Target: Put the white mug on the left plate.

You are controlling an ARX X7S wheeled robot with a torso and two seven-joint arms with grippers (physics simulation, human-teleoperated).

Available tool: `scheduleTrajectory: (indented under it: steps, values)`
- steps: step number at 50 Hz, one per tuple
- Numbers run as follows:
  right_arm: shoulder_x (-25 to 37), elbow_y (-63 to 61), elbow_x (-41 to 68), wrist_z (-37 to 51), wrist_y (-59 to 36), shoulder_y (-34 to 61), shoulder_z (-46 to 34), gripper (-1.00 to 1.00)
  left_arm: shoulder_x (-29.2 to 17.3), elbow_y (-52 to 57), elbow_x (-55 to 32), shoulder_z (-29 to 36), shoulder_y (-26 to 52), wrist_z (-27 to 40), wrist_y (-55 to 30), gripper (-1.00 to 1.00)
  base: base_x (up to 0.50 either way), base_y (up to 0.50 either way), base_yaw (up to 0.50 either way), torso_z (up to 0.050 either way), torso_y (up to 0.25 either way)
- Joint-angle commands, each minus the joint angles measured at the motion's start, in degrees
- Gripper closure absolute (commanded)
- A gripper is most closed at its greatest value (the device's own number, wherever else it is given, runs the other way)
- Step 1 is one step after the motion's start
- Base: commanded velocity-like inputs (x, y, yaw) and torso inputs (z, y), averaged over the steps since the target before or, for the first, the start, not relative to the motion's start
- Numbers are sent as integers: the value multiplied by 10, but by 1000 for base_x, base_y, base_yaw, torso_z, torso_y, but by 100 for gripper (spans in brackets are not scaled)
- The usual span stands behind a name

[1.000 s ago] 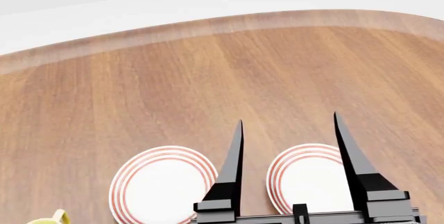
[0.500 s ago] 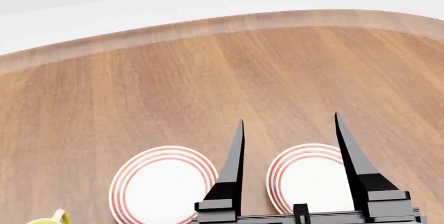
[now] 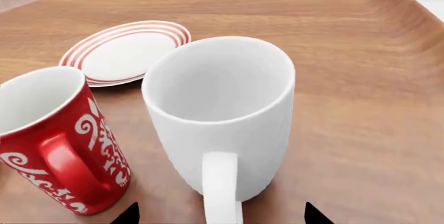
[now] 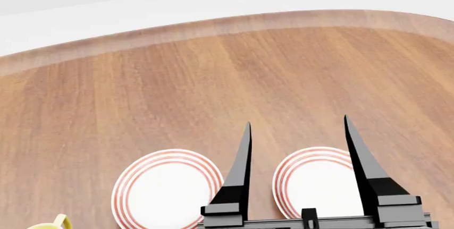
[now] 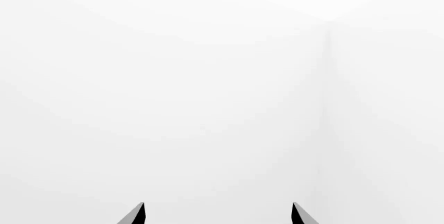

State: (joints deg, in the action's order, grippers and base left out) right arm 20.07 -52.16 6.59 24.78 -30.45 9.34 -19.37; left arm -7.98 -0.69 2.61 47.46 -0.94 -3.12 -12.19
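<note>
While the left claw point(image 3: 218, 214) hangs spread and empty either side of its handle, the white mug point(image 3: 220, 115) stands upright on the table point(image 3: 375, 109), just beside a red swirl mug point(image 3: 59, 135). Beyond the white mug lies one red-ringed plate point(image 3: 128, 51). Spread too, the right claw point(image 4: 296, 128) holds nothing.

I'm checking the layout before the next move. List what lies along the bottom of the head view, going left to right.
Yellow mug handle → left plate → one raised black finger of the right gripper → right plate → its other finger.
</note>
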Motion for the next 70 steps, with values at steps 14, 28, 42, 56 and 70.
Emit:
scheduleTrajectory:
  steps: [14,28,42,56,70]
  values:
    - [4,10,2,2,9,-1,-4,-100,11,-59,-10,8,16,8,29,-100,0,0,0,0,0]
    - [7,12,4,4,14,-2,-5,-100,21,-91,-17,9,31,16,41,-100,0,0,0,0,0]
    - [8,9,8,7,12,-1,-4,-100,23,-100,-18,18,34,24,45,100,0,0,0,0,0]
    - [9,7,9,9,11,1,-6,-100,15,-76,-24,17,39,29,32,100,0,0,0,0,0]
    - [12,6,11,11,11,2,-7,-100,-2,15,-21,20,41,33,-10,100,0,0,0,0,0]
